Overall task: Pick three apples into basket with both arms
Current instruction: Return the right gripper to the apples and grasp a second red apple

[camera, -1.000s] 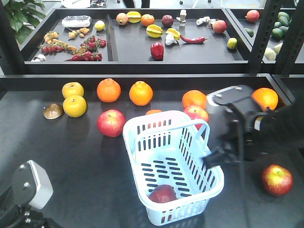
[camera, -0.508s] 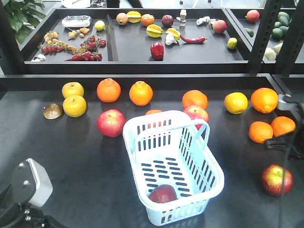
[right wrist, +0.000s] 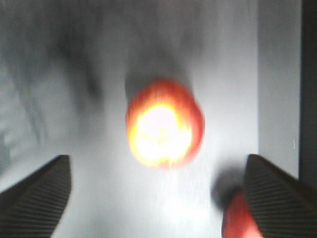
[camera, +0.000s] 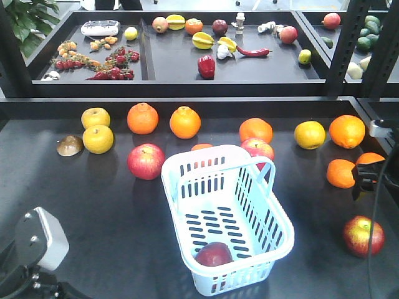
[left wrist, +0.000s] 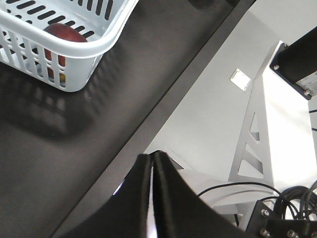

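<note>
1. The right gripper [right wrist: 156,174] is spread wide. Its two dark, ribbed fingers [right wrist: 34,191] are far apart and hold nothing. This wrist view is blurred.
2. A round red apple [right wrist: 165,123] with a bright yellow patch lies on the smooth dark table [right wrist: 74,74]. It is straight ahead of that gripper, centred between the fingers and clear of both.
3. The left gripper [left wrist: 151,159] is closed. Its smooth black fingers are pressed flat together on nothing.
4. The basket [left wrist: 74,54] is pale slotted plastic with a rounded rim. It sits ahead and to the right of the left gripper, well apart from it.
5. A dark red apple [left wrist: 62,34] lies inside the basket, against the wall nearest that gripper.
</note>
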Robot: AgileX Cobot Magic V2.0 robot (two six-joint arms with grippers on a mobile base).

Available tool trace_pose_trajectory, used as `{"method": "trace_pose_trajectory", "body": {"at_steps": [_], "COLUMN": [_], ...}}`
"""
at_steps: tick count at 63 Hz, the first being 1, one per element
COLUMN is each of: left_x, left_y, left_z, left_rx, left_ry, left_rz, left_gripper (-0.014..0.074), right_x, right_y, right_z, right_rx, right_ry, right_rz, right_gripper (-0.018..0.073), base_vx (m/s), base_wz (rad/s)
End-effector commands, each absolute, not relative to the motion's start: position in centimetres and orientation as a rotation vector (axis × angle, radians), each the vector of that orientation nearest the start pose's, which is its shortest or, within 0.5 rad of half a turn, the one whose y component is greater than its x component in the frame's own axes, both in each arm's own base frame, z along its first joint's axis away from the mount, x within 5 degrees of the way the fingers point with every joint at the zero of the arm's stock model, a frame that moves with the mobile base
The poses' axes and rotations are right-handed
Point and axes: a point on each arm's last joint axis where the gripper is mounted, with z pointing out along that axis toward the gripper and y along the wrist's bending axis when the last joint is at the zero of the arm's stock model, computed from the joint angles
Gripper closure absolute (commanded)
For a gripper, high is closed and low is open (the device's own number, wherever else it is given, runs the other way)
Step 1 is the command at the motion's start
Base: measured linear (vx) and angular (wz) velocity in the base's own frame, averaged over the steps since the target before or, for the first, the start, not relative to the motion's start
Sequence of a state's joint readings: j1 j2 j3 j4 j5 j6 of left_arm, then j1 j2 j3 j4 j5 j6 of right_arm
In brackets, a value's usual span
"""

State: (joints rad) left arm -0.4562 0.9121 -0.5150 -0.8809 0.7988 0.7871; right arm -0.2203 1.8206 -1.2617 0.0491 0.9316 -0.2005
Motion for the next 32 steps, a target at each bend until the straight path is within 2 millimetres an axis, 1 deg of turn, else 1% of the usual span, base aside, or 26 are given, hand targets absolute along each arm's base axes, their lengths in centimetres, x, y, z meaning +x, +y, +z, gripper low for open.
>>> {"method": "trace_pose_trajectory", "body": {"at_steps": [1,17,32], "left_x": [11.6,11.6,11.6], "left_y": [-11.4,-11.4,-11.4], "left_z": [26.7,26.7,26.7], "left_rx": [0.842,0.843,0.836], "left_ry": [2.232,2.232,2.228], "left_rz": [-0.918,-0.918,-0.912], "left_gripper": [0.0603,0.0603,0.0603], "right_x": [36.0,37.1,37.6], "right_y": [-7.8,-8.3,-8.4], "right_z": [21.9,19.7,16.3], "right_rx": [0.067,0.067,0.082], "right_ry": [2.907,3.002,3.089], "right_rz": [-0.031,-0.042,-0.016], "right_gripper": [-0.0145,-0.0083,-0.0064], "base_vx": [0.0,0.0,0.0], "base_wz": [0.0,0.0,0.0]}}
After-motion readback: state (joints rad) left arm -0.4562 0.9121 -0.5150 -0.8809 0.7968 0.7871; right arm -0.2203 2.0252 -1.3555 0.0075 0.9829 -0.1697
